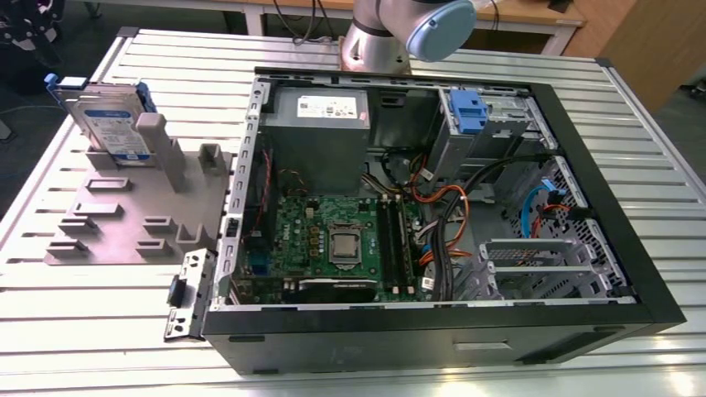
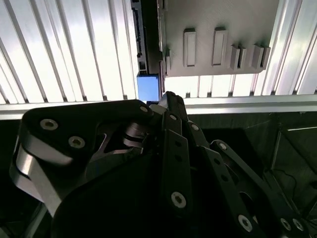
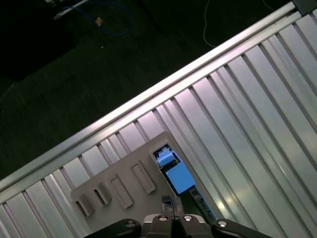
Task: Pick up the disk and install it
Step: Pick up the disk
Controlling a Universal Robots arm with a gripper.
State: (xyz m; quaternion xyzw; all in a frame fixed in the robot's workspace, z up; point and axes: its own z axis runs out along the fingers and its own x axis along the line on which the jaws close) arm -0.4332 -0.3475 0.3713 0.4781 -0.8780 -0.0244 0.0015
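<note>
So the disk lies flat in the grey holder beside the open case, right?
Not quite. The disk stands upright on edge in the grey holder beside the open case; the exterior view shows it.

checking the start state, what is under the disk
The disk stands on edge in a grey slotted holder on the slatted table. Its posts cover the disk's lower edge.

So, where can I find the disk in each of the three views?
Exterior view: the disk stands upright in the grey slotted holder, to the exterior view's left of the computer case.
First wrist view: the disk is seen edge-on at the holder's edge.
Second wrist view: edge-on again, beside the holder.
Shared landmark: the grey slotted holder.
</note>
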